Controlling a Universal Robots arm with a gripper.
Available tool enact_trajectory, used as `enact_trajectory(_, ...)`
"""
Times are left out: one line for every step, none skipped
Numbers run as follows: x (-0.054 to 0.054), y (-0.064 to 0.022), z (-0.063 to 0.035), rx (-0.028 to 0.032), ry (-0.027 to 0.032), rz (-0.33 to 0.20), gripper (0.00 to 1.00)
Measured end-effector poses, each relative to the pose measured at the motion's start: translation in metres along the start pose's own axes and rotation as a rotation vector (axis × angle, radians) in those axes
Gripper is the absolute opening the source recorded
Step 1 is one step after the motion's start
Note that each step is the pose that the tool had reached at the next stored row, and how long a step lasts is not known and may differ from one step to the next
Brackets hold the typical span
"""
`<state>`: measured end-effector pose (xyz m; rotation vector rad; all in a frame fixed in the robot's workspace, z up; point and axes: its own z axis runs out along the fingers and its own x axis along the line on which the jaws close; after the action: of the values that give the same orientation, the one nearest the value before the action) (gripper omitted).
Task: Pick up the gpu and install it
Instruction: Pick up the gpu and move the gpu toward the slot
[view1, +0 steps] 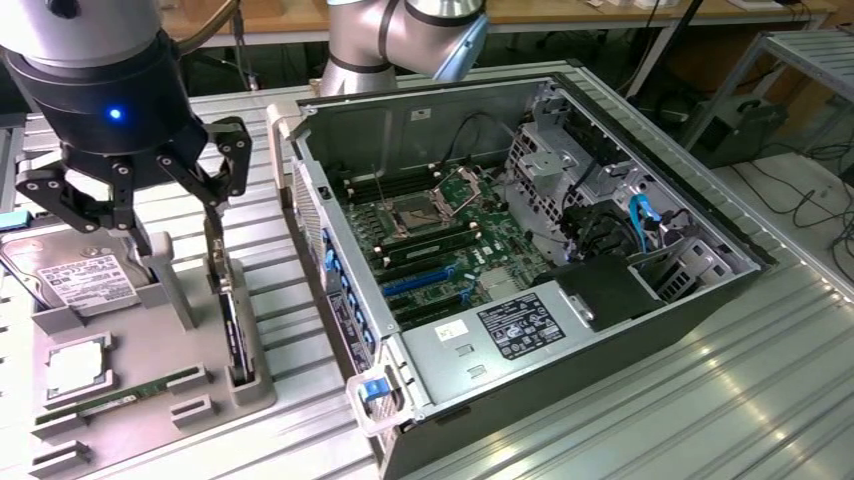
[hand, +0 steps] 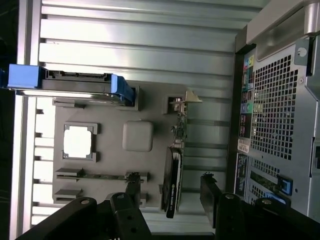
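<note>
Broadly, the ribbed metal table (view1: 721, 400) carries two things: the open computer case (view1: 607, 400) on the exterior view's right, and a grey holder block (view1: 160, 350) on its left. Inside the case the motherboard (view1: 447, 245) lies exposed, with blue slots (view1: 416, 283) near the wall that faces the holder. The gripper (view1: 180, 235) hangs above the holder with its fingers spread wide and nothing between them. I judge that the step in hand is the approach for the pick, so no part of the installing is done yet. The gpu (view1: 231, 325) stands on its long edge in a slot of the holder, on the side nearest the case. In the wrist view the gpu (hand: 173, 180) lies between the two fingers of the gripper (hand: 170, 186), with a gap on each side. A good grasp here calls for descending straight and closing evenly on the thin card. Room is limited: the case wall is near on one side, and the RAM stick (hand: 90, 176) lies on the other.
</note>
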<state>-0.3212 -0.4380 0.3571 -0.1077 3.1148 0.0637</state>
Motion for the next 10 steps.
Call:
enact_trajectory(0.0004, -0.0003, 0.0006, -0.0001, 0.0, -0.001, 0.6)
enact_trajectory(0.0008, -0.0006, 0.0013, -0.0002, 0.0, -0.003, 0.6)
enact_trajectory(0.0011, -0.0007, 0.0017, -0.0002, 0.0001, -0.004, 0.6)
enact_trajectory(0.0014, -0.0009, 0.0021, -0.0001, 0.0002, -0.005, 0.6)
enact_trajectory(0.0016, -0.0011, 0.0026, -0.0001, 0.0003, -0.006, 0.6)
enact_trajectory(0.002, -0.0013, 0.0033, -0.0001, 0.0004, -0.007, 0.6)
enact_trajectory(0.0022, -0.0015, 0.0038, -0.0003, 0.0003, -0.008, 0.6)
enact_trajectory(0.0024, -0.0016, 0.0043, -0.0003, 0.0003, -0.009, 0.6)
enact_trajectory(0.0026, -0.0018, 0.0048, -0.0003, 0.0004, -0.01, 0.6)
enact_trajectory(0.0028, -0.002, 0.0053, -0.0003, 0.0004, -0.011, 0.6)
